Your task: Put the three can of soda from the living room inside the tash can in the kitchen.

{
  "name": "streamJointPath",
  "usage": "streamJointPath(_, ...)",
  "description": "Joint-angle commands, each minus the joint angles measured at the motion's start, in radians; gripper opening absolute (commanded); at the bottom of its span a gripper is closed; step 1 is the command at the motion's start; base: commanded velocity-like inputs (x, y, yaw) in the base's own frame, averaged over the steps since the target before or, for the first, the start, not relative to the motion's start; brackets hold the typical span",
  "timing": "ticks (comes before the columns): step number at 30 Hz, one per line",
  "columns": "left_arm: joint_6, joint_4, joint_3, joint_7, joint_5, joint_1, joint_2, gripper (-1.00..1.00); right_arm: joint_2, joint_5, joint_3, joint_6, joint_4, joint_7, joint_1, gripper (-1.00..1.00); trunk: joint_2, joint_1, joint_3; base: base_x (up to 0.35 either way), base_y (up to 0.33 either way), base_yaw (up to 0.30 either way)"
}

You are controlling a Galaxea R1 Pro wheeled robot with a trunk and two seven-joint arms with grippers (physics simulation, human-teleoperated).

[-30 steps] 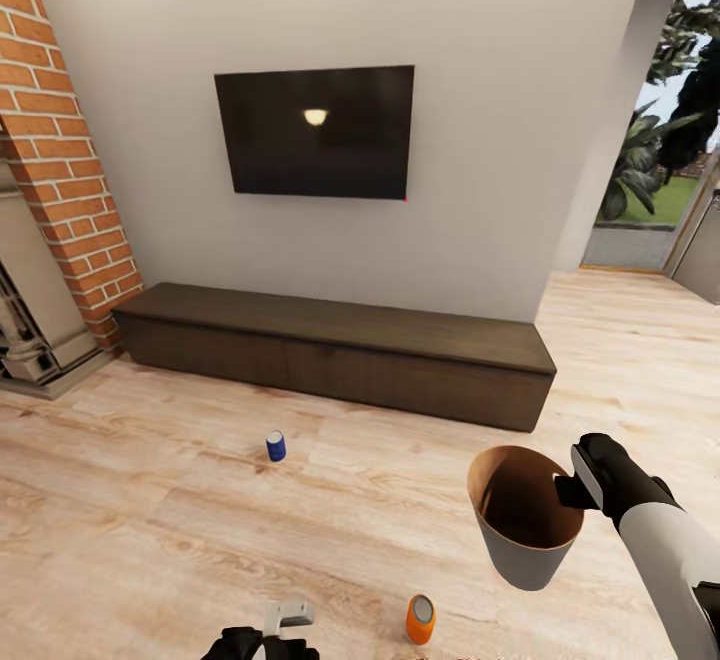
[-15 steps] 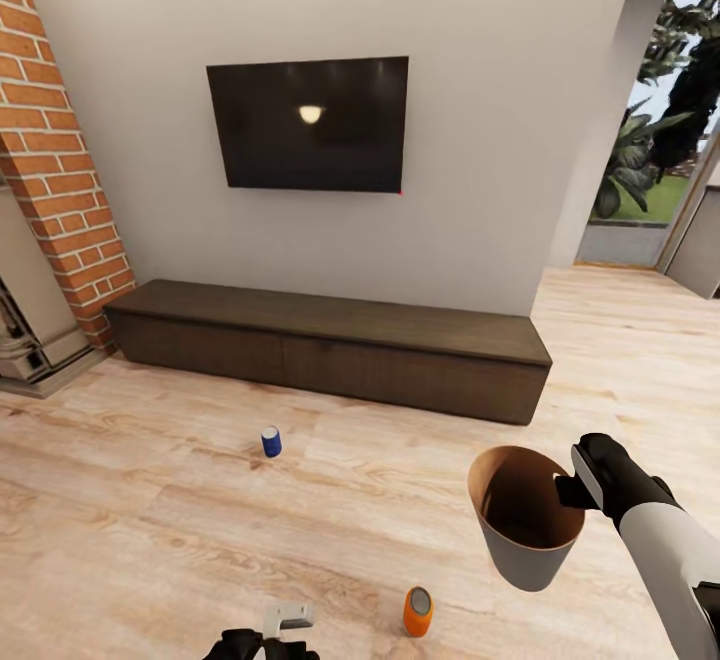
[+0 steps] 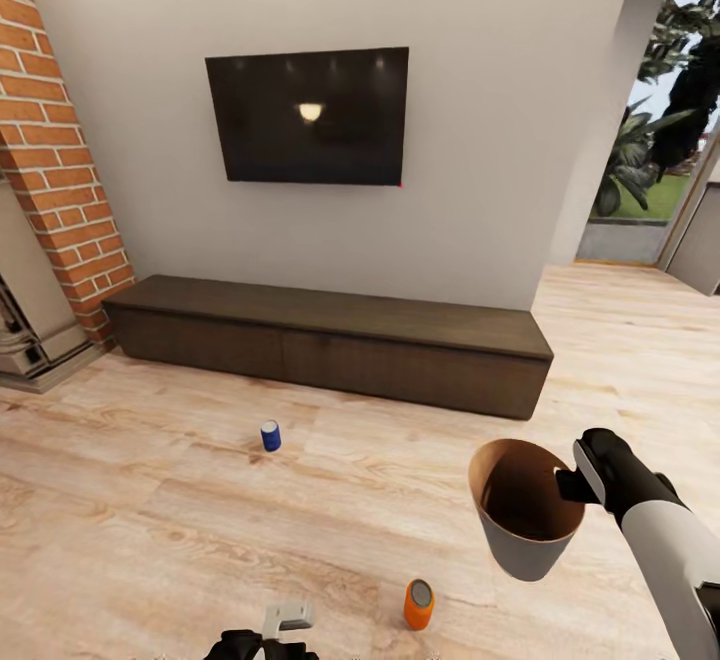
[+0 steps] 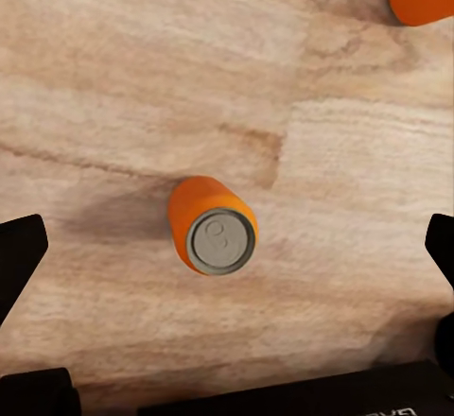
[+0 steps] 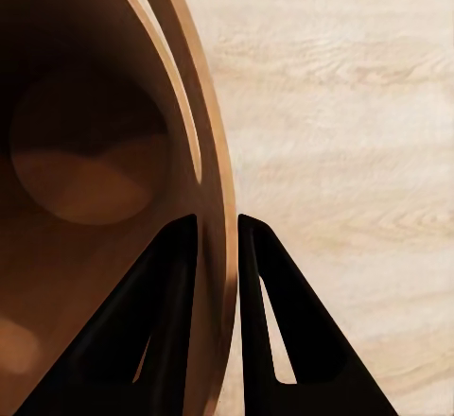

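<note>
Living room with a light wood floor [image 3: 150, 500]. The right pincer [image 5: 219, 246] is clamped on the tash can [image 3: 525, 525] rim, held up in the air. The left pincer [image 4: 227, 274] is spread wide above an upright orange can [image 4: 212, 226]; a blue can [image 3: 270, 436] stands near the low cabinet [image 3: 330, 340].

right claw [image 3: 566, 486] grips trash can [image 3: 525, 540] | orange can [image 3: 418, 604], blue can [image 3: 270, 436] on floor [image 3: 150, 520]

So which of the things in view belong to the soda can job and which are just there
Job: trash can, held by right gripper; blue can; orange can; another orange can under left gripper.
Just there: TV, low cabinet, brick column.
</note>
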Motion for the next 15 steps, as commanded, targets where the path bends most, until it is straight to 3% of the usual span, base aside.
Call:
streamJointPath(1, 0.000, 0.000, 0.000, 0.000, 0.000, 0.000, 0.000, 1.00, 0.000, -0.006, -0.002, 0.000, -0.006, 0.003, -0.001, -1.00, -0.007, 0.004, -0.003, 0.000, 0.000, 0.000)
streamJointPath(7, 0.000, 0.000, 0.000, 0.000, 0.000, 0.000, 0.000, 1.00, -0.002, -0.026, -0.023, 0.033, -0.066, 0.007, -0.001, -1.00, -0.049, 0.027, -0.022, 0.000, 0.000, 0.000)
streamJointPath(10, 0.000, -0.001, 0.000, 0.000, 0.000, 0.000, 0.000, 1.00, -0.002, -0.041, -0.055, 0.086, -0.126, 0.007, 0.000, -1.00, -0.070, 0.038, -0.031, 0.000, 0.000, 0.000)
streamJointPath(15, 0.000, -0.001, 0.000, 0.000, 0.000, 0.000, 0.000, 1.00, 0.000, -0.048, -0.079, 0.092, -0.227, 0.008, 0.005, -1.00, -0.105, 0.058, -0.047, 0.000, 0.000, 0.000)
